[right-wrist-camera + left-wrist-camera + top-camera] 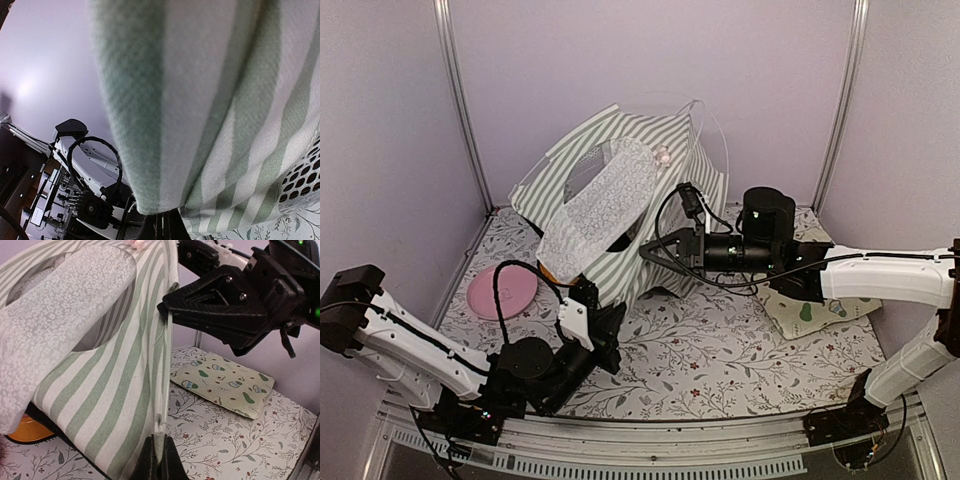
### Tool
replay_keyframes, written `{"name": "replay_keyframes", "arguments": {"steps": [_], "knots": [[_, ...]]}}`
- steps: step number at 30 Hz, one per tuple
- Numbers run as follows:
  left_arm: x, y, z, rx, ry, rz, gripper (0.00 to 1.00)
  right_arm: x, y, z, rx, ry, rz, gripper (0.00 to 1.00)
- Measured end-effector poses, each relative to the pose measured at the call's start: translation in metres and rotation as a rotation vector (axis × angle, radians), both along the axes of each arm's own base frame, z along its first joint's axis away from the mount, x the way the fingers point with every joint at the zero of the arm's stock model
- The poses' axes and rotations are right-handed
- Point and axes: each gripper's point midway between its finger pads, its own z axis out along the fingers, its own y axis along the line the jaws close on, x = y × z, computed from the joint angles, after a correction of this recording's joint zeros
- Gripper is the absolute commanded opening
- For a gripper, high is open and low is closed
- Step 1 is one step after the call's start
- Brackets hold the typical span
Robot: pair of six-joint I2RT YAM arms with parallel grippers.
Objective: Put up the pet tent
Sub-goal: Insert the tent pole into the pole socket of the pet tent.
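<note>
The tent [620,200] stands half-raised at the back-middle of the table [720,360], sagging toward the back-left corner. Both claws are pressed together on its front corner edge. The left gripper [159,452] pinches it low, at the hem. The right gripper [170,310] pinches the same edge higher up. What they hold looks like a thin white pole in a seam, though it may be only piping.

**Risks**
- Both pinches are on a narrow edge, so a sideways tug could slip it out and the wall would drop.
- If the arms pull apart along that edge, the strain falls on the seam or bends the pole.
- A bare pole [718,135] arcs above the back of the tent. It appears loaded and may spring loose if the fabric shifts.
- The bowl [27,432] sits under the tent's left skirt, so dragging the tent could push it along.
- The two claws work close together, and a careless swing would knock them.

**Room**
- The back edge is tight, with the wall just behind the tent and the left frame post near.
- A pink disc [502,293] lies by the left edge and the mat [820,312] by the right edge, under the right arm.
- The near-middle of the table is the bare stretch, so I judge moves toward it the safest.
</note>
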Motion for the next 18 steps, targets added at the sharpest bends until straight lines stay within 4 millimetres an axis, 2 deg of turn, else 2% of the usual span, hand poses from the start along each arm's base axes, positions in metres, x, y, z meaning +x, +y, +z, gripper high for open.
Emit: {"name": "replay_keyframes", "arguments": {"steps": [18], "knots": [[-0.0005, 0.0013, 0.0030, 0.036, -0.021, -0.007, 0.00, -0.0001, 0.0018, 0.0010, 0.021, 0.012, 0.028, 0.00]]}}
